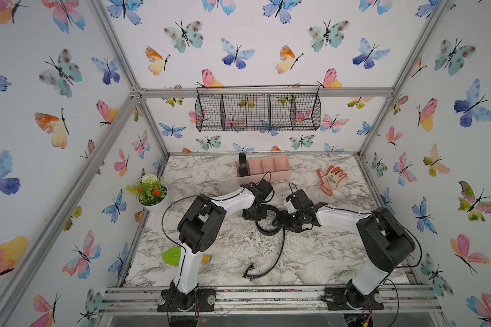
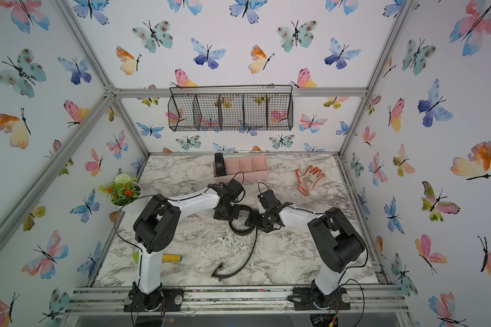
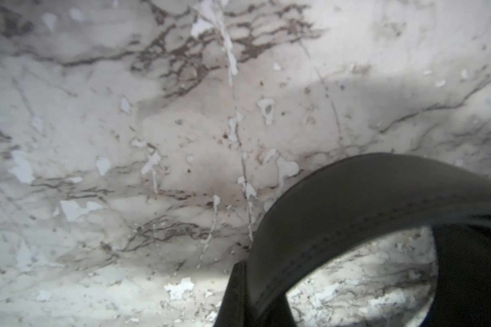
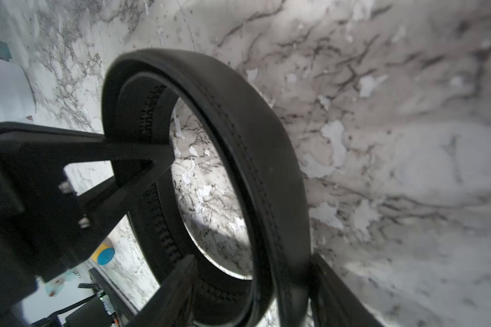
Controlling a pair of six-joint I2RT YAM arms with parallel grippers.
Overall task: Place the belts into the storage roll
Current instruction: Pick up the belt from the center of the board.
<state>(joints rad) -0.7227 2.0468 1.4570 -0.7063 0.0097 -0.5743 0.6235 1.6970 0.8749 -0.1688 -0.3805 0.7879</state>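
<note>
Marble tabletop (image 1: 238,249), belt (image 1: 267,233) — glove (image 1: 331,177), potted plant (image 1: 150,192)

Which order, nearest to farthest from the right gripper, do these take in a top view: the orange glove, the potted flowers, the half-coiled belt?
1. The half-coiled belt: mid-table, its loop between the jaws of the right gripper.
2. The orange glove: farther back, on the table's right side.
3. The potted flowers: across the table, at its left edge.
</note>
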